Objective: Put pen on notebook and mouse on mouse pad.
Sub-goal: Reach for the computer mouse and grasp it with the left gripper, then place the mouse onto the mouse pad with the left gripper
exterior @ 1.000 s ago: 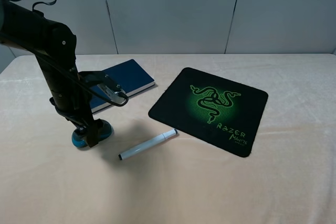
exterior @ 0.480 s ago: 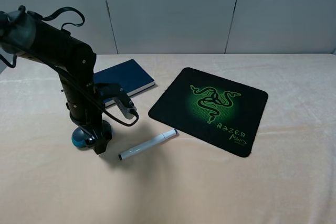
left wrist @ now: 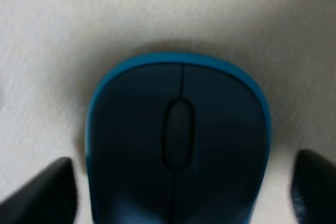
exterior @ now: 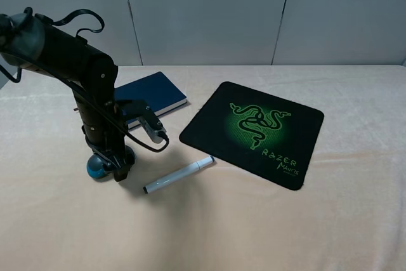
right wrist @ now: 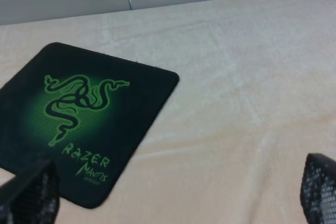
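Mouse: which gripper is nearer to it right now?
Left. The left gripper straddles the mouse, fingers open on either side. The right gripper hangs off beyond the mouse pad, with no mouse in its wrist view.

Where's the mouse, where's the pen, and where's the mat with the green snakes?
mouse (left wrist: 178, 135): left wrist view, on its scroll wheel.
pen (exterior: 179, 174): exterior high view, middle of the white barrel.
mouse pad (exterior: 255, 122): exterior high view, on the green snake logo.
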`<action>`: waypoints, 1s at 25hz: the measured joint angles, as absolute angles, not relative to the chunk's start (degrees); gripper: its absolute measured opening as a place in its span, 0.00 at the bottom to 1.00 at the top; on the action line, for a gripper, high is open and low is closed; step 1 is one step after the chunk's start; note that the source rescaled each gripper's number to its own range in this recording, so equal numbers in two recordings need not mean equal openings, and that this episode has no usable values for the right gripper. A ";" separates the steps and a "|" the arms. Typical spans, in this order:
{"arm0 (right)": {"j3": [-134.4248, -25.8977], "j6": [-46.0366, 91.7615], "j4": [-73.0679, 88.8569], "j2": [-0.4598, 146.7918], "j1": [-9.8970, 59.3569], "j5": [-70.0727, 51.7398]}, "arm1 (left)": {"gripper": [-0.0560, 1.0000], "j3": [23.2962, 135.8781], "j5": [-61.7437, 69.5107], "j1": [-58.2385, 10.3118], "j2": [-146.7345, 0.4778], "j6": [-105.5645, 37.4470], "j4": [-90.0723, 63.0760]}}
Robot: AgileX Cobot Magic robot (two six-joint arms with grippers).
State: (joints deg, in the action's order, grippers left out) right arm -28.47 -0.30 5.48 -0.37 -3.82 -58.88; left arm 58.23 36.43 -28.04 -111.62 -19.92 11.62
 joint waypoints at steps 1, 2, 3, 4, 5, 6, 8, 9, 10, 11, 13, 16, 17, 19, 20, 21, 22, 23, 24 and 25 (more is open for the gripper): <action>-28.47 -0.30 5.48 -0.37 -3.82 -58.88 | 0.59 58.23 36.37 -28.04 -111.62 -19.92 11.62; -28.47 -0.30 5.48 -0.37 -3.82 -58.88 | 0.51 58.23 36.07 -28.04 -111.62 -19.92 11.69; -28.47 -0.30 5.48 -0.37 -3.82 -58.88 | 0.52 58.23 35.89 -28.04 -111.62 -19.92 11.74; -28.47 -0.30 5.48 -0.37 -3.82 -58.88 | 0.52 58.23 35.68 -28.04 -111.62 -19.92 11.74; -28.47 -0.30 5.48 -0.37 -3.82 -58.88 | 0.52 58.23 35.56 -28.04 -111.62 -19.92 11.74; -28.47 -0.30 5.48 -0.37 -3.82 -58.88 | 0.52 58.23 35.50 -28.04 -111.62 -19.92 11.74; -28.47 -0.30 5.54 -0.37 -3.82 -58.88 | 0.52 58.23 35.38 -28.04 -111.62 -19.92 11.74; -28.47 -0.30 5.54 -0.37 -3.82 -58.88 | 0.52 58.23 35.31 -28.04 -111.62 -19.92 11.74; -28.47 -0.30 5.54 -0.37 -3.82 -58.88 | 0.52 58.23 35.24 -28.04 -111.62 -19.92 11.74; -28.47 -0.30 5.54 -0.37 -3.82 -58.88 | 0.52 58.23 35.18 -28.04 -111.62 -19.92 11.69; -28.47 -0.30 5.54 -0.37 -3.82 -58.88 | 0.52 58.23 35.18 -28.04 -111.62 -19.92 11.69; -28.47 -0.30 5.54 -0.37 -3.82 -58.88 | 0.52 59.15 36.36 -28.04 -111.56 -19.92 11.69; -28.47 -0.30 5.54 -0.37 -3.82 -58.88 | 0.52 59.82 37.51 -28.04 -111.38 -19.92 11.69; -28.47 -0.30 5.54 -0.37 -3.82 -58.88 | 0.52 61.68 40.63 -28.04 -109.88 -19.92 11.69; -28.47 -0.30 5.54 -0.37 -3.82 -58.88 | 0.52 62.72 42.52 -28.04 -108.77 -19.92 11.82; -28.47 -0.30 5.54 -0.37 -3.82 -58.88 | 0.52 63.59 43.99 -28.04 -107.84 -19.92 11.82; -28.47 -0.30 5.54 -0.37 -3.82 -58.88 | 0.52 64.65 45.64 -28.04 -106.72 -19.92 11.82; -28.47 -0.30 5.54 -0.37 -3.82 -58.88 | 0.52 65.60 47.15 -28.04 -105.74 -19.92 11.82; -28.47 -0.30 5.54 -0.37 -3.82 -58.88 | 0.52 66.30 48.52 -28.04 -104.91 -19.92 11.76; -28.47 -0.30 5.54 -0.37 -3.82 -58.88 | 0.52 67.08 49.64 -28.04 -103.97 -19.92 11.76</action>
